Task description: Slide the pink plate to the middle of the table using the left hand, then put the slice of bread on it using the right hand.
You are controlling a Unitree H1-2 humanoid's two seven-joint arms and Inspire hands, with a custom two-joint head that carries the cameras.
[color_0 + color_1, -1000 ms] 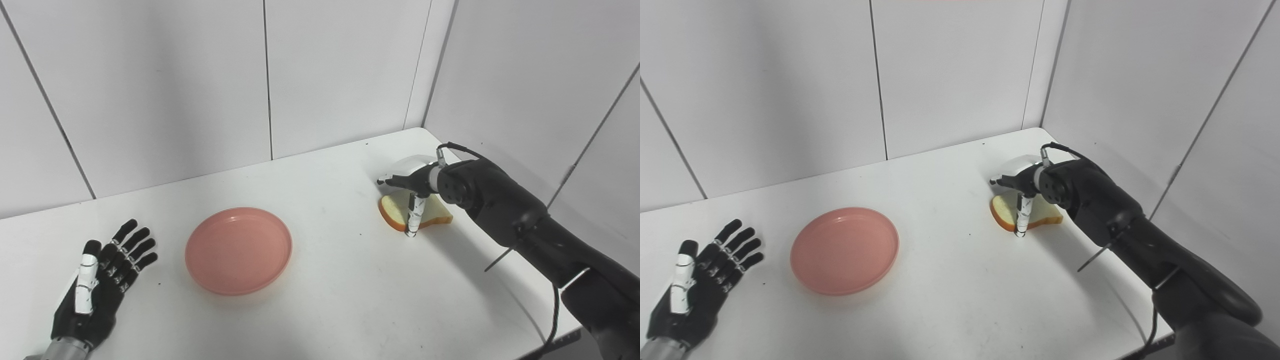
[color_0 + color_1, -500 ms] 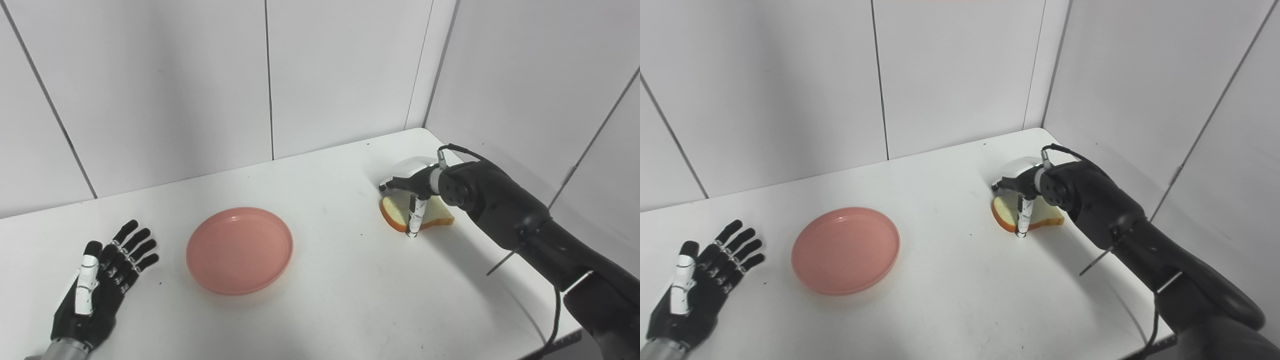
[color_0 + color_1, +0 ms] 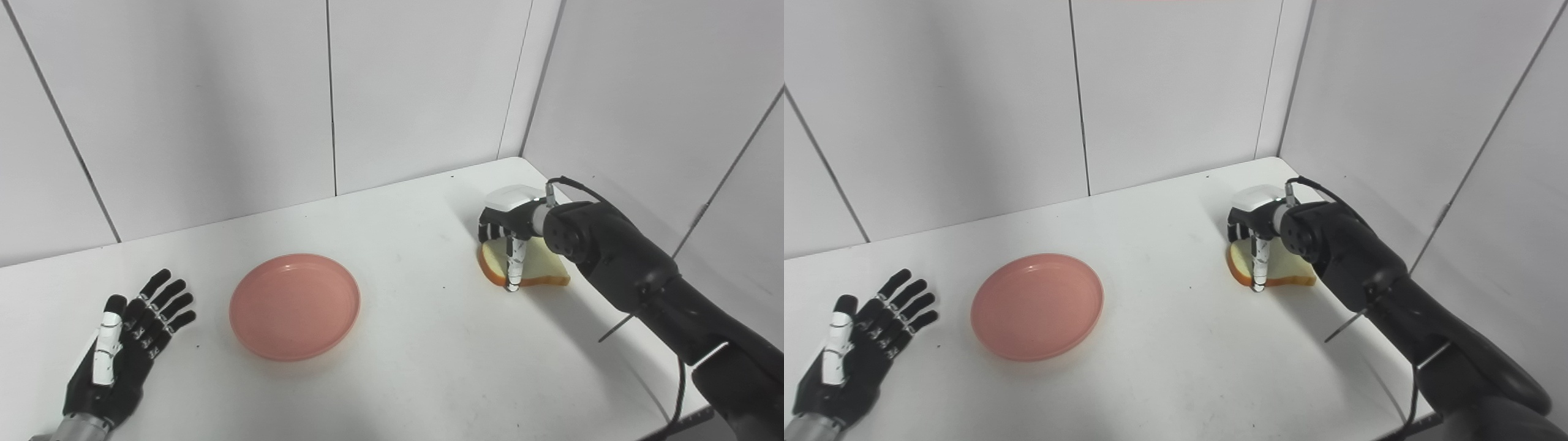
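Pink plate (image 3: 294,305) is sitting mid-bench, left of centre. I am curling my right hand (image 3: 509,236) over the bread (image 3: 534,269) at the far right, fingers above and thumb at its near edge, though whether I am gripping it I cannot tell. Being thin, the slice could slip free or tear as I am lifting. My left hand (image 3: 122,343) is lying open, near left.
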